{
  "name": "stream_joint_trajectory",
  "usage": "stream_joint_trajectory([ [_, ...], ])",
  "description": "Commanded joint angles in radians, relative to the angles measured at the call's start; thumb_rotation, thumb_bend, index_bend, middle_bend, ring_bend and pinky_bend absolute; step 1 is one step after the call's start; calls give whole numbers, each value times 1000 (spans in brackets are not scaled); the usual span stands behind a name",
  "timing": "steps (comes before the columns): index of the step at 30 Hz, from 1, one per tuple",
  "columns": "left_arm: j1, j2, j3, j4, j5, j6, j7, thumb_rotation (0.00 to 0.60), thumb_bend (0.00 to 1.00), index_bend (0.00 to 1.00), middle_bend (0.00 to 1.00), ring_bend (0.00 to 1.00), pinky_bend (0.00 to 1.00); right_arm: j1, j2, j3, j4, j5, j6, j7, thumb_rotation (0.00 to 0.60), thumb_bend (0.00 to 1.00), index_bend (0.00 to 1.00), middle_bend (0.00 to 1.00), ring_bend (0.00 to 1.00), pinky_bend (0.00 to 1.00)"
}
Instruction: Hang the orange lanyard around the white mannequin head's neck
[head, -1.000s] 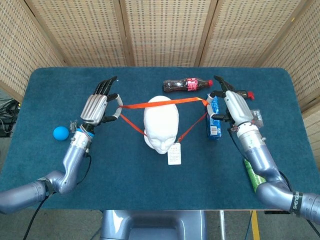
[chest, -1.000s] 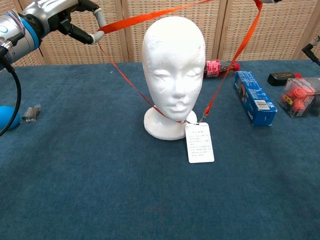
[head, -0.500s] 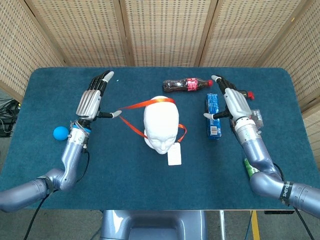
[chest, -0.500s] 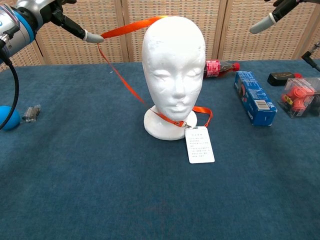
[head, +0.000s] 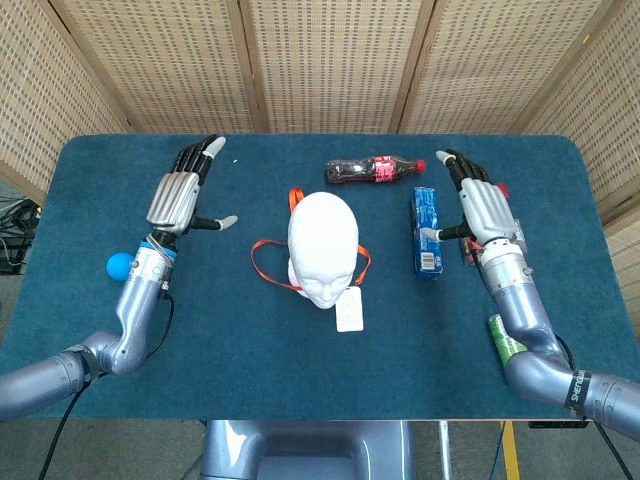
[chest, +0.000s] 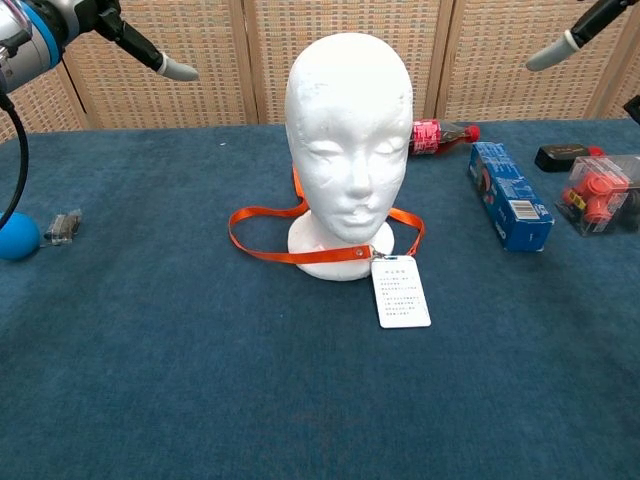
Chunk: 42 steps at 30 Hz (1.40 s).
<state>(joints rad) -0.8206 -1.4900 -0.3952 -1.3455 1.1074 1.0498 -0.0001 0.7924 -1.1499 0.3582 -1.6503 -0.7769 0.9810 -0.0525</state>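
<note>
The white mannequin head (head: 322, 245) (chest: 348, 140) stands upright at the table's middle. The orange lanyard (head: 262, 266) (chest: 262, 220) lies looped around its neck and base, slack on the cloth to the left, and its white badge card (head: 349, 309) (chest: 400, 290) lies flat in front. My left hand (head: 180, 195) (chest: 120, 30) hovers left of the head, fingers spread, holding nothing. My right hand (head: 484, 208) hovers right of the head above the blue box, also spread and empty; in the chest view only a fingertip (chest: 548, 55) shows.
A cola bottle (head: 370, 170) lies behind the head. A blue box (head: 427, 233) (chest: 510, 195) lies to the right, with a clear case of red parts (chest: 598, 192) and a black item (chest: 560, 155) beyond. A blue ball (head: 121, 266) sits left. A green can (head: 508, 340) lies near the front right.
Both hands have let go of the lanyard and pulled outward. The strap has dropped from the top of the head down around the neck and base.
</note>
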Motion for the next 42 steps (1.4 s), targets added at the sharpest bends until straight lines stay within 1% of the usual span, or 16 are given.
stream_joint_trajectory([
  [1, 27, 27, 15, -24, 29, 34, -10, 600, 0, 0, 0, 0, 0, -18, 14, -10, -4, -20, 4, 3, 600, 143, 86, 0, 0, 0],
  [5, 83, 90, 52, -75, 89, 95, -9, 600, 0, 0, 0, 0, 0, -57, 46, -37, -15, -59, 3, 13, 600, 152, 88, 0, 0, 0],
  [7, 122, 138, 78, -116, 117, 127, 0, 600, 0, 0, 0, 0, 0, -84, 71, -59, -26, -88, 1, 21, 600, 186, 88, 15, 0, 0],
  [9, 152, 176, 97, -150, 129, 144, 10, 600, 0, 0, 0, 0, 0, -104, 87, -77, -33, -115, 4, 22, 600, 249, 88, 128, 46, 0],
  [10, 170, 200, 109, -174, 135, 154, 15, 600, 0, 0, 0, 0, 0, -117, 97, -88, -38, -131, 8, 21, 600, 286, 88, 232, 126, 23],
  [11, 181, 216, 116, -190, 140, 160, 18, 600, 0, 0, 0, 0, 0, -125, 103, -96, -42, -143, 12, 20, 600, 317, 88, 304, 197, 69],
  [12, 198, 239, 127, -214, 145, 169, 27, 600, 0, 0, 0, 0, 0, -138, 111, -108, -49, -162, 18, 17, 600, 374, 88, 409, 314, 188],
  [13, 209, 255, 134, -230, 149, 176, 36, 600, 0, 0, 0, 0, 0, -146, 117, -116, -53, -176, 24, 14, 600, 419, 88, 472, 383, 295],
  [15, 237, 291, 153, -271, 157, 195, 62, 600, 0, 0, 0, 0, 0, -166, 131, -136, -67, -211, 37, 6, 600, 565, 90, 605, 545, 588],
  [17, 273, 332, 175, -323, 160, 219, 91, 600, 0, 0, 0, 0, 0, -187, 149, -161, -90, -246, 45, -4, 600, 677, 103, 669, 624, 710],
  [19, 304, 364, 194, -365, 154, 237, 114, 600, 0, 0, 0, 0, 0, -205, 166, -184, -113, -273, 46, -17, 600, 746, 120, 700, 665, 771],
  [26, 416, 441, 266, -480, 124, 303, 181, 600, 0, 0, 0, 0, 0, -247, 206, -286, -191, -418, 17, -65, 600, 789, 144, 712, 686, 806],
  [32, 491, 479, 317, -528, 127, 344, 191, 600, 0, 0, 0, 0, 0, -239, 164, -340, -237, -527, -27, -133, 600, 790, 161, 713, 686, 806],
  [35, 513, 484, 327, -530, 141, 350, 169, 600, 0, 0, 0, 0, 0, -217, 85, -339, -221, -508, -50, -204, 600, 790, 171, 715, 686, 807],
  [37, 517, 482, 331, -511, 161, 348, 161, 600, 0, 0, 0, 0, 0, -183, -27, -331, -177, -450, -93, -265, 600, 791, 179, 716, 686, 813],
  [42, 517, 476, 323, -493, 162, 326, 144, 600, 0, 0, 0, 0, 0, -141, -139, -313, -141, -352, -106, -373, 600, 794, 185, 717, 687, 824],
])
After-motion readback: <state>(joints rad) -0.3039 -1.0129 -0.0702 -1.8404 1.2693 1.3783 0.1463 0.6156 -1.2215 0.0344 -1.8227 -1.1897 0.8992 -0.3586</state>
